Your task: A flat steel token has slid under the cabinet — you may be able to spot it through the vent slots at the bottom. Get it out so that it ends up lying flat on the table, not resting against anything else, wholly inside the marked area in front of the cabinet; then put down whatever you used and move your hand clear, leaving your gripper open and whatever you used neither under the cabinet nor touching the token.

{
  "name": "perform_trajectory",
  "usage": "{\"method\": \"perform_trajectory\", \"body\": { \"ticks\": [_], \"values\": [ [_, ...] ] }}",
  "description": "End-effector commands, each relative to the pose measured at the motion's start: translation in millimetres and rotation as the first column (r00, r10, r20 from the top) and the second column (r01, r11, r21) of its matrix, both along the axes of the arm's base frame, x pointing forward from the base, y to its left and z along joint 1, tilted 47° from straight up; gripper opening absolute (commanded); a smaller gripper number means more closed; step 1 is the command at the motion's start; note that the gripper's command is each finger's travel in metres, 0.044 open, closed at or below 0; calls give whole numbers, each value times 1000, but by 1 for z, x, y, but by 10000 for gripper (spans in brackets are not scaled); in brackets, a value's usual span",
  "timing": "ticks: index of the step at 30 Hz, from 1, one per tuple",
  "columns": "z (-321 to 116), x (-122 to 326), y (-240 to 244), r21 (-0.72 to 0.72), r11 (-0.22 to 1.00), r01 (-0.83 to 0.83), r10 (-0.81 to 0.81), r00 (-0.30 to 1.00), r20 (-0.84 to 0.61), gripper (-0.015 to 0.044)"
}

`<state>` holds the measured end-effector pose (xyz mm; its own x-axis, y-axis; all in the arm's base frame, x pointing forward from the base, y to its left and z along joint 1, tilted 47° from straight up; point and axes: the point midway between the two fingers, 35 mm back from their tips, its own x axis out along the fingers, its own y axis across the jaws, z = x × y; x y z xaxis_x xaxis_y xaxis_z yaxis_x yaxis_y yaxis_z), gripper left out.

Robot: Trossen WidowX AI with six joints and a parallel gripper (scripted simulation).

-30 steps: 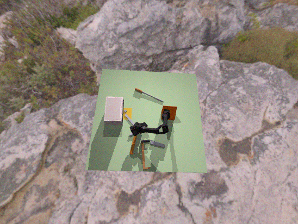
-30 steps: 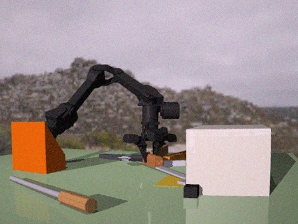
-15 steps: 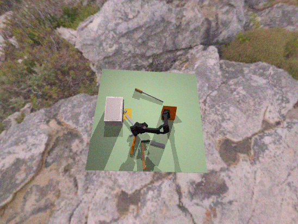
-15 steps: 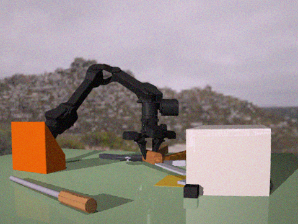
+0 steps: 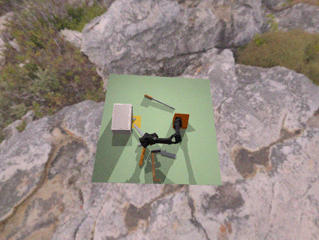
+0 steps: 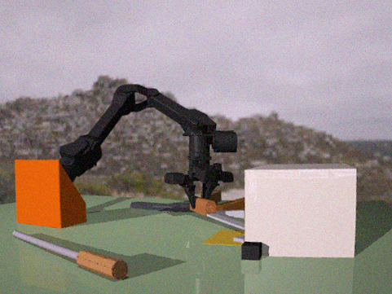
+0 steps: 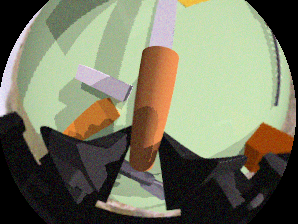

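Fingers (image 5: 148, 140) (image 6: 191, 196) narrowed on a wooden handle, part of the flat-bladed tool (image 5: 139, 130) (image 6: 226, 220) (image 7: 157, 90). Risk: a handle rolling in the grip would swing the blade and knock the token askew. Farther out, a small grey disc, probably the token (image 5: 134, 119), sits at the marked area's cabinet-side edge; too small to tell whether wholly inside. A sideways sweep could push it back under or leave it leaning on the cabinet (image 5: 121, 116) (image 6: 301, 210); careless release could leave blade touching it.

Count: one held tool, one wood-handled rod (image 5: 160, 102) (image 6: 100, 264), one marked area (image 5: 138, 123) (image 6: 220, 237), one cabinet.
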<state>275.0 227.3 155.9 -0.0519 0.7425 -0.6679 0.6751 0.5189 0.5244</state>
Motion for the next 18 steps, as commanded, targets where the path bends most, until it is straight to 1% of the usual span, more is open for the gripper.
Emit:
{"method": "perform_trajectory", "body": {
  "ticks": [1, 16, 18],
  "values": [
    [0, 4, 3, -9, 1000, 14, -14, 1000, 13, 0],
    [4, -10, 14, -8, 1000, 12, -12, 1000, 14, 0],
    [3, -10, 15, -4, 1000, 4, -4, 1000, 8, 53]
  ]
}}
